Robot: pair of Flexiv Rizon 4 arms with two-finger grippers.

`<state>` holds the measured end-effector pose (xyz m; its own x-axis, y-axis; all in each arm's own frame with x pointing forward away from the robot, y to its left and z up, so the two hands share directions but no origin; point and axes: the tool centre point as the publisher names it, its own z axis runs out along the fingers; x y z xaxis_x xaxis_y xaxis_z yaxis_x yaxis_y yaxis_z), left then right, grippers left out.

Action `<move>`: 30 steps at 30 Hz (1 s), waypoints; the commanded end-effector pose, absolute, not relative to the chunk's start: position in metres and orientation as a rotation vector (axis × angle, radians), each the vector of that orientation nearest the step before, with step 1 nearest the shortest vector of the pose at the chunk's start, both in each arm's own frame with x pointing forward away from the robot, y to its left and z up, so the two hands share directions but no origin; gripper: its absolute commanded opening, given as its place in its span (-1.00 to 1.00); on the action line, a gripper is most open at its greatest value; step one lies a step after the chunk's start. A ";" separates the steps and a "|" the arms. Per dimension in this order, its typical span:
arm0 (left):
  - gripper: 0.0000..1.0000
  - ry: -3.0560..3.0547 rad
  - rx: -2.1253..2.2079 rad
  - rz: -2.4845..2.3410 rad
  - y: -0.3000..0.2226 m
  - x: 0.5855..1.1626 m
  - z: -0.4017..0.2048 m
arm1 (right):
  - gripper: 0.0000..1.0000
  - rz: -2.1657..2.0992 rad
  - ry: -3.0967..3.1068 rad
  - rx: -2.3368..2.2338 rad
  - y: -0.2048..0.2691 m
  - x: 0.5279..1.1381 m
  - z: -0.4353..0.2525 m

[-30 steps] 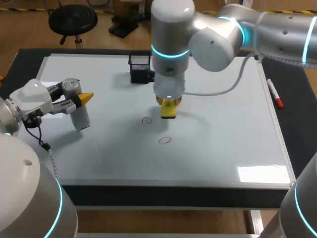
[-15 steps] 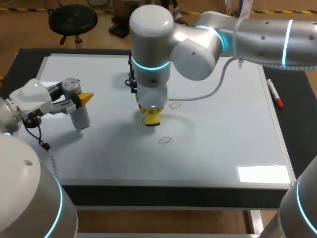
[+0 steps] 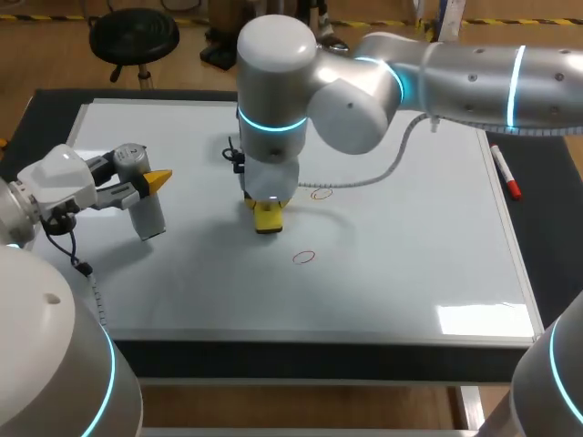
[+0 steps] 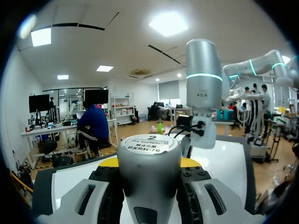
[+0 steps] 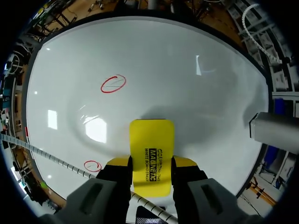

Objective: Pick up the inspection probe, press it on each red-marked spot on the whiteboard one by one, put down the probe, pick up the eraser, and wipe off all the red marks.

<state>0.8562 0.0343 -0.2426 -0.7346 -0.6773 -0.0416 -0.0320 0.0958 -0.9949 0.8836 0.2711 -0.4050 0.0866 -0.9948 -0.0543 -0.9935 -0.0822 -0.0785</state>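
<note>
My right gripper (image 3: 266, 209) reaches in over the middle of the whiteboard (image 3: 410, 264), shut on a yellow eraser (image 3: 266, 220) that points down at the board. In the right wrist view the eraser (image 5: 151, 140) sits between the fingers (image 5: 150, 169). One red circle (image 5: 113, 84) lies ahead of it and another (image 5: 92, 165) beside the gripper. From above, red circles show at the right of the eraser (image 3: 321, 192) and nearer the front edge (image 3: 303, 258). My left gripper (image 3: 146, 185) stays at the board's left, shut on the silver probe (image 3: 146, 214) (image 4: 148, 158).
A black holder (image 3: 237, 150) stands at the back of the board, mostly hidden behind my right arm. A red marker pen (image 3: 506, 173) lies on the dark table beside the board's right edge. My right arm's cable (image 3: 392, 164) hangs over the board.
My right arm has slid left with the eraser, uncovering the red circle near the middle and now standing over the spot where the left circle was. My left arm has kept still.
</note>
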 end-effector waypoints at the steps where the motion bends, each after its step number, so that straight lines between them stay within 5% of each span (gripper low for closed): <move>1: -1.00 1.875 -0.695 -1.683 0.033 0.857 -0.242 | -1.00 -0.020 2.060 -2.249 0.277 0.886 -0.407; 30: -1.00 1.875 -0.695 -1.683 0.033 0.857 -0.242 | -1.00 0.007 2.109 -2.246 0.267 0.892 -0.423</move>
<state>0.8560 0.0345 -0.2425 -0.7349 -0.6769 -0.0414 -0.0323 0.0958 -0.9949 0.8908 0.2724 -0.4240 0.0663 -0.9969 -0.0434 -0.9971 -0.0646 -0.0392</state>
